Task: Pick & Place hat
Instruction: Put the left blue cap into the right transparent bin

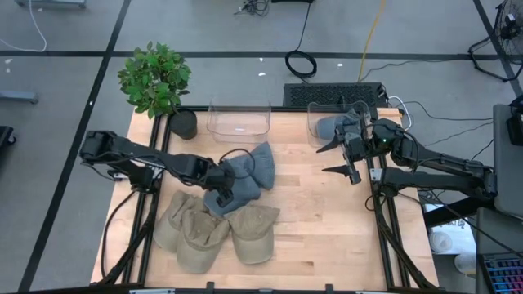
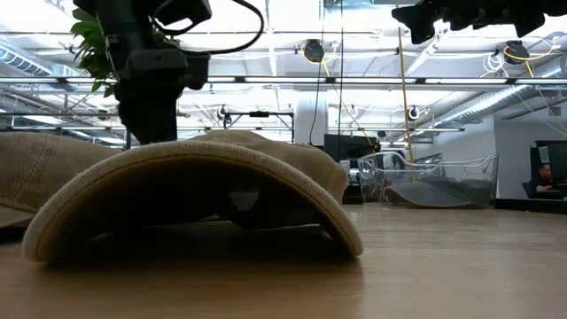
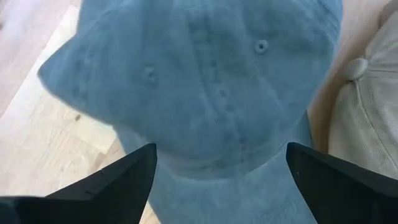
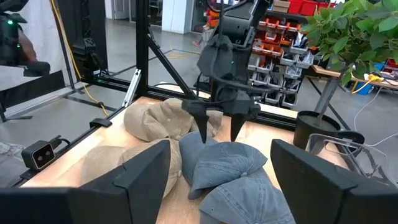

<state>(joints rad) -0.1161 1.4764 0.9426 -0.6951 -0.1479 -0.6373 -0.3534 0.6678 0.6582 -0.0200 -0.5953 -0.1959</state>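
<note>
Two blue hats (image 1: 249, 170) lie mid-table, toward the back edge, just behind three tan hats (image 1: 214, 229) at the front edge. The left gripper (image 1: 222, 196) is poised over the nearer blue hat, fingers spread wide, nothing held. Another blue hat (image 1: 337, 126) sits in the right clear bin (image 1: 315, 122) at the back edge. The right gripper (image 1: 337, 158) hangs beside it, spread wide and empty.

blue hat (image 3: 211, 93) cropped (brim showing), claw (image 3: 217, 180) tips in view

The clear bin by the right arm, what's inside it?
A blue hat lies inside the right clear bin. The right gripper hangs open just in front, its arm covering part of the bin, so anything more stays hidden.
</note>
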